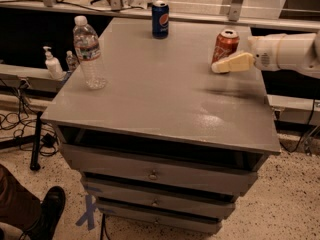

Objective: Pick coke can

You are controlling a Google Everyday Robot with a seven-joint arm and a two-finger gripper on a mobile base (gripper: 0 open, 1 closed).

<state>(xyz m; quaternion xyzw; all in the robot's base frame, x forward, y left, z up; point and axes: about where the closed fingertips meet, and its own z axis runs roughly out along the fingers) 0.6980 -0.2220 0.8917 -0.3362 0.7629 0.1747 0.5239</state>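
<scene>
One coke can stands upright, top up; jaws just beside it, wide apart.

We make out the round Pepsi emblem on the dark blue can at the far edge of the counter. The coke can carries white script, too faint for us to read, as is the water bottle label. The hand sits just beside the coke can. A blue tape cross marks the floor.
</scene>
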